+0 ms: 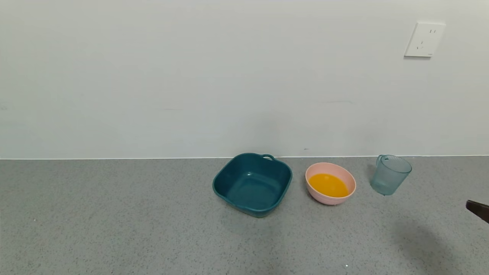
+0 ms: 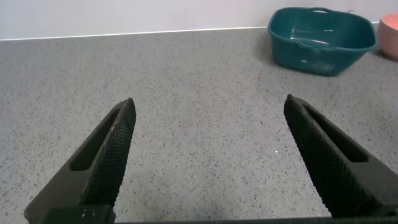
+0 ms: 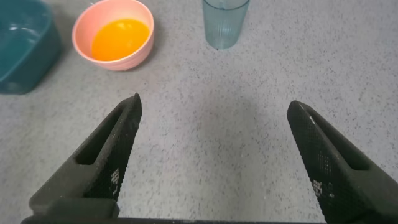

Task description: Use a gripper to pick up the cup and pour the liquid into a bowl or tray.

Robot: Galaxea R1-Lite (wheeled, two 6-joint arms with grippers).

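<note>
Here, a speckled grey bench is meeting a plain white wall, an unlabelled socket sitting high, the orange liquid lying in the pink bowl, the cup standing beside it, the left gripper and right gripper both hovering with jaws spread.

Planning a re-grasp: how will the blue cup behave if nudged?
The cup looks empty, its liquid already in the pink bowl, so probably light. Its narrow base suggests it tips easily. Thin ribbed plastic may flex slightly.

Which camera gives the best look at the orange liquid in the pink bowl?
The right wrist view: it looks down into the pink bowl, showing the orange liquid pooled inside. The head view shows it too, smaller. The left wrist view catches only the bowl's edge, no liquid.
</note>
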